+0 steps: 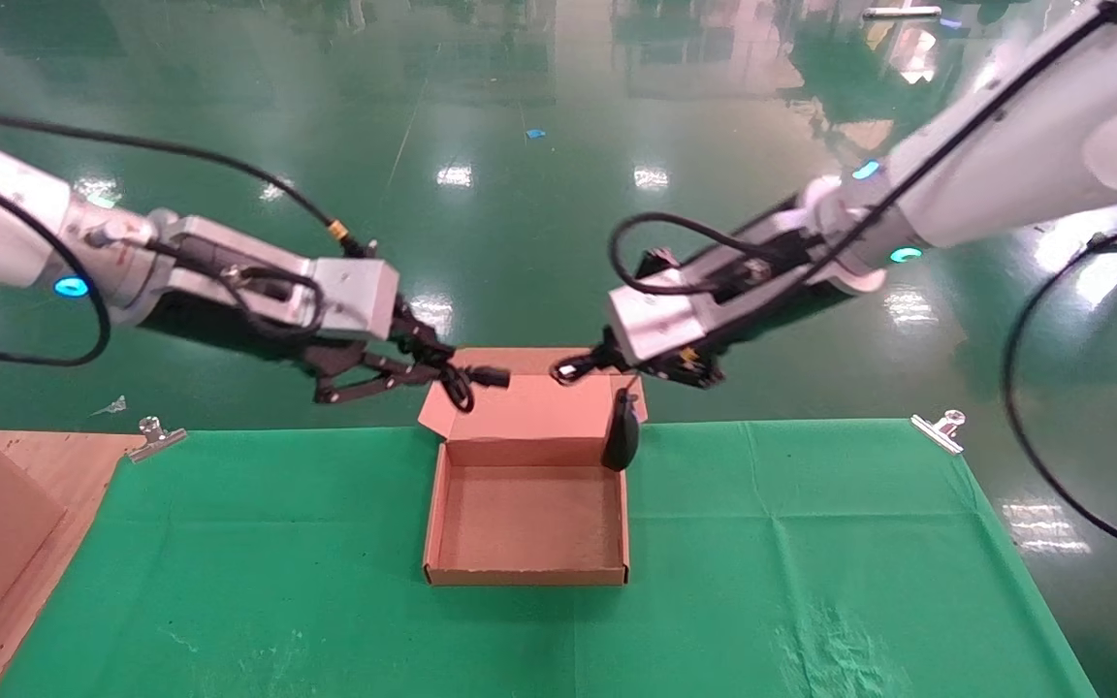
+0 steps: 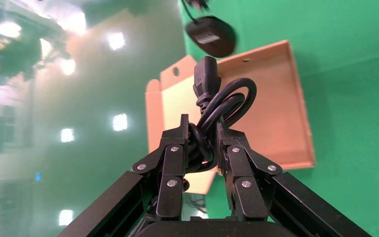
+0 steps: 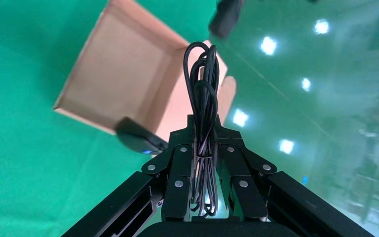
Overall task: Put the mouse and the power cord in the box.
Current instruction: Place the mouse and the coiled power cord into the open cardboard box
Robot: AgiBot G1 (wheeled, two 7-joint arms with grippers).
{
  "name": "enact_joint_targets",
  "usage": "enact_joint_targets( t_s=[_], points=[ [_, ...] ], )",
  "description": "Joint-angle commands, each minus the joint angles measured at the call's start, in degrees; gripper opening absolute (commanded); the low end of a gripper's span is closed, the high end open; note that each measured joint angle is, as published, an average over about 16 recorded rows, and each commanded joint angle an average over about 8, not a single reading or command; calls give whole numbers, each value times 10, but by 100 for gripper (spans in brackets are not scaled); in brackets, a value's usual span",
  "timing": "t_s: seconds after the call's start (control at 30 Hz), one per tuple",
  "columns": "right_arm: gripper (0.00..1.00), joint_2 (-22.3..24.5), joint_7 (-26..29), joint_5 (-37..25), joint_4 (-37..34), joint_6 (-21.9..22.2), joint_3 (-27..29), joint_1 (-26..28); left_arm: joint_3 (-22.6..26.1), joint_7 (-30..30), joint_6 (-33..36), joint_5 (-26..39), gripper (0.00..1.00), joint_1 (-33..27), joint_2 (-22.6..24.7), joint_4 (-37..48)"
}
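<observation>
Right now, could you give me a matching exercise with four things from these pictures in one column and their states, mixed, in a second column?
Things:
1. power cord
2. mouse
3. box
4. binder clip

States:
A. lies open on the green cloth, nothing inside
B. bundled in the left gripper
C. fastens the cloth at the table edge
D. hangs by its thin cable from the right gripper, at the box's rim

Pairs: 1-B, 2-D, 3-A, 4-C
</observation>
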Motion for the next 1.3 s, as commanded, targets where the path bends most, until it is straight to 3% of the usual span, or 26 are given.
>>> enact_joint_targets(
  t_s=[0.03,0.33,0.6,0.8,0.97,1.17,1.23,1.3],
  points=[
    [0,-7,16,4,22,8,-2,-3,-1,3,-12,0,0,-10,11,9],
    [0,-4,65,34,82,31,-44,-19,-10,62,-64,-12,0,10,36,50],
    [0,4,54,58,57,25,-58,-3,-30,197,-184,-40,0,117,81,41],
    [0,13,22,73,23,9,-56,9,-68,256,-306,-102,0,202,102,20],
    [0,21,-6,79,-6,2,-54,10,-67,256,-368,-134,0,267,110,-11],
    [0,26,-33,79,-37,3,-55,5,-25,187,-384,-147,0,313,112,-36],
    [0,25,-40,79,-46,5,-55,4,-9,164,-388,-152,9,323,111,-46],
    [0,25,-46,79,-54,7,-55,3,6,144,-391,-159,34,330,111,-56]
  ],
)
